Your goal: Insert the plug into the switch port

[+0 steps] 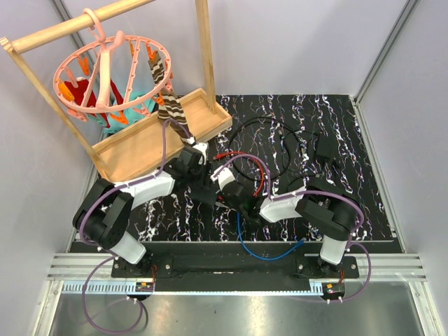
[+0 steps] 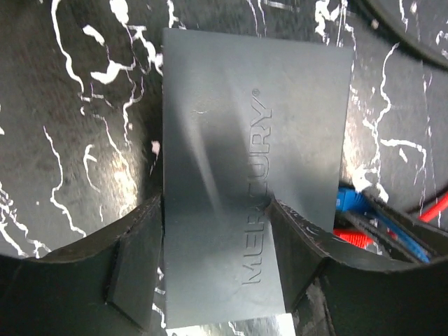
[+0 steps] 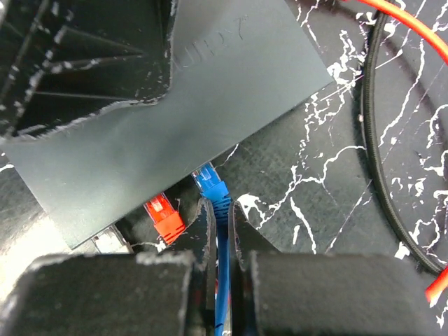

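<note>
Item, box: one flat matte black rectangular box [image 2: 245, 140], MERCURY embossed on its top face, lay flat on your black, white-veined marble-patterned counter [image 2: 63, 140], near mid-counter between your two arms; its switch port ran along the long edge facing your right arm, the opening itself hidden under the top face.

Item, plug: one blue moulded plug [image 3: 210, 187] on a blue cable [image 3: 222, 294] had its nose at that long edge; whether it had gone in could not be told.

Item, neighbour: one red plug [image 3: 164, 218] sat just beside the blue one, at the same edge.

Item, left gripper [image 2: 217, 231]: your jaws stood apart at the box, one black finger [image 2: 133, 273] at its left edge, the other over its top face; whether they pressed on it could not be told.

Item, right gripper [image 3: 218, 210]: your jaws were clamped together on the rear end of the blue moulded plug, where the cable left it.

Item, loose leads: one thin red cable [image 3: 406, 17] and one black cable [image 3: 381, 140] lay on the counter beside the box, apart from it.

Item, adapter: one small chunky black adapter block [image 1: 325, 147] with a thin black cord lay well apart, far right.

Item, rack: one wooden rack [image 1: 203, 42] with a tray base stood at the far left corner; a round pink peg hanger [image 1: 105, 70] hung from its rail.
</note>
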You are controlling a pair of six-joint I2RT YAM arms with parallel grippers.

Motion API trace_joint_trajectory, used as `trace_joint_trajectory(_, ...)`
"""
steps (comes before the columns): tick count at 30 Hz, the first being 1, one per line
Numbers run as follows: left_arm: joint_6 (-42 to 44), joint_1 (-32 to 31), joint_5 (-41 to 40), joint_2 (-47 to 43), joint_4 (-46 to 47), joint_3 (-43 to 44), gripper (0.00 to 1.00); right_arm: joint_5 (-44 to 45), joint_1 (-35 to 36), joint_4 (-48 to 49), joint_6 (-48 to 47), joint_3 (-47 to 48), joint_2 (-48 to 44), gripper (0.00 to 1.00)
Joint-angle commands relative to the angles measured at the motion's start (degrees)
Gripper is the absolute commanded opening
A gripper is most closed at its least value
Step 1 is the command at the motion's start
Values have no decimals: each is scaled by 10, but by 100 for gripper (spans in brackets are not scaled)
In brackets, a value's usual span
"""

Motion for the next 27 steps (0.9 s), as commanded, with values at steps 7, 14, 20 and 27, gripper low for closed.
trace_joint_trajectory(7,50,-48,162,52,-220,63,64,-122,47,127,73,-21,-56,0)
trace_joint_trajectory(14,72,-31,158,92,-234,106,70,-133,63,114,81,-38,-55,0)
trace_joint_trajectory(20,77,-27,139,97,-231,102,80,-145,63,112,66,-21,-49,0)
trace_joint_trajectory(27,70,-19,129,104,-224,114,95,-148,62,107,66,-8,-42,0)
